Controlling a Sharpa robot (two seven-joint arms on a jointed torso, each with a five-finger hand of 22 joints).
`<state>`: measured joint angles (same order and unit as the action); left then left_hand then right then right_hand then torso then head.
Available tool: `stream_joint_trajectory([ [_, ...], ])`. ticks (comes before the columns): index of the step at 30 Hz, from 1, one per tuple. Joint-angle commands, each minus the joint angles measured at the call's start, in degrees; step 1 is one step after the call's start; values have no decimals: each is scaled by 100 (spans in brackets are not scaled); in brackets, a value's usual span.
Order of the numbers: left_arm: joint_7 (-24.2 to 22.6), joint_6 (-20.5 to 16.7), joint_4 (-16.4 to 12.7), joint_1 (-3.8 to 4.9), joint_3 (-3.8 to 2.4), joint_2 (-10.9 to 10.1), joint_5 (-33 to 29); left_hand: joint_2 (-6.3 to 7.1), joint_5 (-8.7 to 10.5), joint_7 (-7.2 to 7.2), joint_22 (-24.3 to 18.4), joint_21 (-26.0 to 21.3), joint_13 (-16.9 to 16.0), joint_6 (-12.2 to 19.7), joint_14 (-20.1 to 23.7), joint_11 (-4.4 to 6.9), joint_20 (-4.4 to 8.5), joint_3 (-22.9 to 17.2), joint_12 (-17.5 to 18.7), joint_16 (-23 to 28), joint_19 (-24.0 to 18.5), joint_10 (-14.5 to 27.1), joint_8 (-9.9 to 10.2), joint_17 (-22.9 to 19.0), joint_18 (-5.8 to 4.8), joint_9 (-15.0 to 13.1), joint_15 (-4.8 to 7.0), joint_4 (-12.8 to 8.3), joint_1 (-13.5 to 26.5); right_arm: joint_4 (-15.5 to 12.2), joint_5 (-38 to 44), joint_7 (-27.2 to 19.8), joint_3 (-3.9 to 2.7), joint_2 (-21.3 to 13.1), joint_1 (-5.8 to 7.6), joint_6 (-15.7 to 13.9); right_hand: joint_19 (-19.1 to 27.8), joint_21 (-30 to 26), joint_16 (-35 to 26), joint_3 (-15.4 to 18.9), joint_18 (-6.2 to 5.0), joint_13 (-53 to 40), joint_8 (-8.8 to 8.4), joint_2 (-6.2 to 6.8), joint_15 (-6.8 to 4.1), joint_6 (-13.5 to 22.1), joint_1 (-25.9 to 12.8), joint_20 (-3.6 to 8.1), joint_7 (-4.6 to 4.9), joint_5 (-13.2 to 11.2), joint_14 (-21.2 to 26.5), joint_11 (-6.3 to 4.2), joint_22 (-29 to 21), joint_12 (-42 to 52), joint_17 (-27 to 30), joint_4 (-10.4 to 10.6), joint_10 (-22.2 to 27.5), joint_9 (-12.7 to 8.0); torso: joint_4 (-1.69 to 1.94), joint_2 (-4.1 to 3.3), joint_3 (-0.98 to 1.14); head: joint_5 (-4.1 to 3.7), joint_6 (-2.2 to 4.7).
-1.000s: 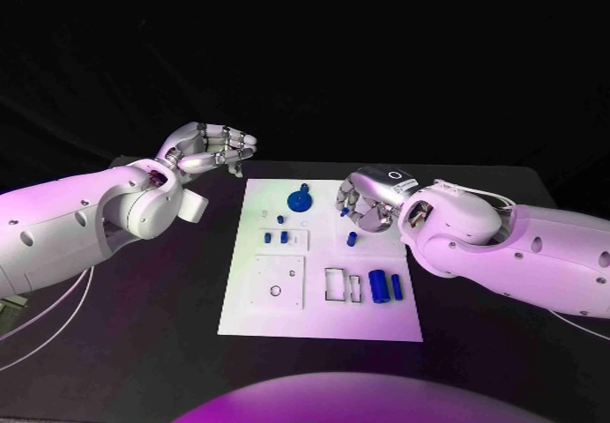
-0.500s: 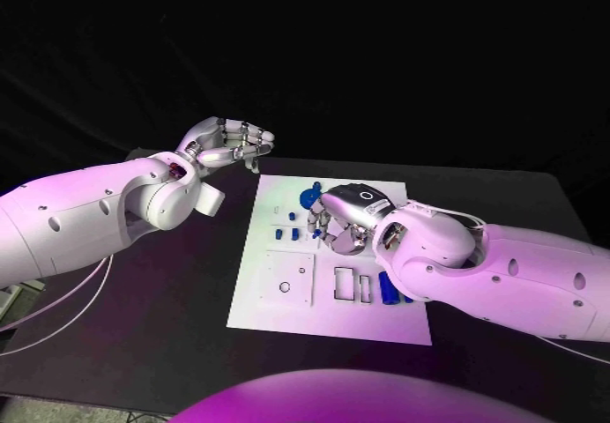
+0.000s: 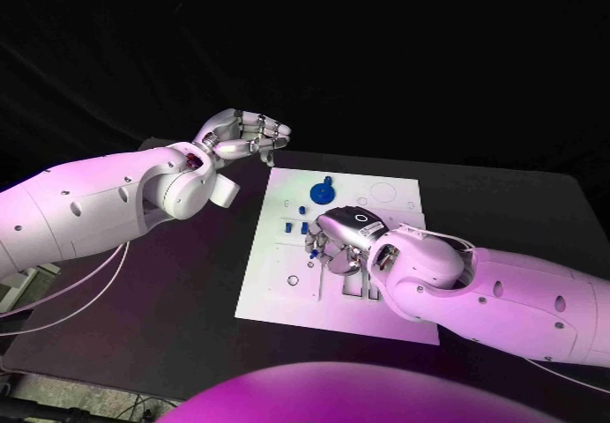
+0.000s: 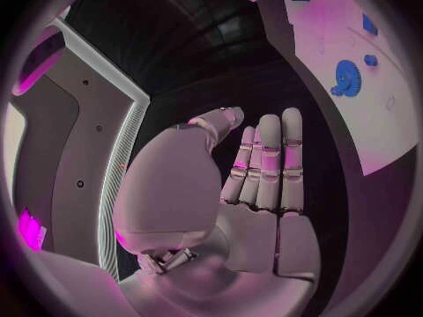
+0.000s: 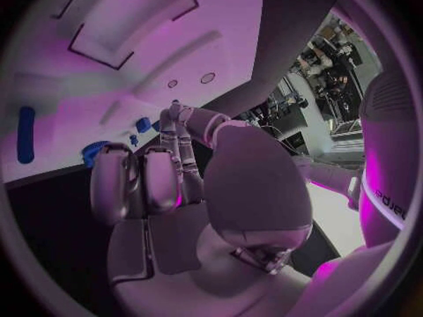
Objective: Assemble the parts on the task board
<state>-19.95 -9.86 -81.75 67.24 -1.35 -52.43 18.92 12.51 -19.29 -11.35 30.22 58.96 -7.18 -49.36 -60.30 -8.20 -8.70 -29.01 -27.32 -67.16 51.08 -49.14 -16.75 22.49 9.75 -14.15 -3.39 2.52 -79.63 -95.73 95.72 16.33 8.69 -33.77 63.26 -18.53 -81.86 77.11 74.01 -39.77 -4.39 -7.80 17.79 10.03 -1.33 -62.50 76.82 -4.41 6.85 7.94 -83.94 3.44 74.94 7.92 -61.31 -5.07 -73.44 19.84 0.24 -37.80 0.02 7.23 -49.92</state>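
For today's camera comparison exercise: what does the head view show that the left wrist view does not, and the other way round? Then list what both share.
Head view alone: the whole white task board on the black table, and the right hand low over the board's middle, fingers curled down among the small blue parts.

Left wrist view alone: the left hand's palm side, fingers straight and together, holding nothing.

Both: the left hand, the board, and the blue gear on it.

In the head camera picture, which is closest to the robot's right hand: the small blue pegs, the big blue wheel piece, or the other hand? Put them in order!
1. Small blue pegs: beside the right hand.
2. Blue wheel piece: farther up the task board.
3. Left hand: off the board's far corner.
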Motion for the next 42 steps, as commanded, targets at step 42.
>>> stream_joint_trajectory([
  [42,27,107,-34,7,-6,7,-18,-12,-27,-8,-5,-18,9,52,56,12,-6,-7,-53,-11,-26,57,-23,-10,82,7,-8,-30,-38,201,272,-31,29,130,-143,145,-8,-19,-1,-44,94,-16,39,-1,-30,-3,-73,-2,14,1,-106,-65,606,4,12,-16,-80,11,-1,7,5,95,-8],
])
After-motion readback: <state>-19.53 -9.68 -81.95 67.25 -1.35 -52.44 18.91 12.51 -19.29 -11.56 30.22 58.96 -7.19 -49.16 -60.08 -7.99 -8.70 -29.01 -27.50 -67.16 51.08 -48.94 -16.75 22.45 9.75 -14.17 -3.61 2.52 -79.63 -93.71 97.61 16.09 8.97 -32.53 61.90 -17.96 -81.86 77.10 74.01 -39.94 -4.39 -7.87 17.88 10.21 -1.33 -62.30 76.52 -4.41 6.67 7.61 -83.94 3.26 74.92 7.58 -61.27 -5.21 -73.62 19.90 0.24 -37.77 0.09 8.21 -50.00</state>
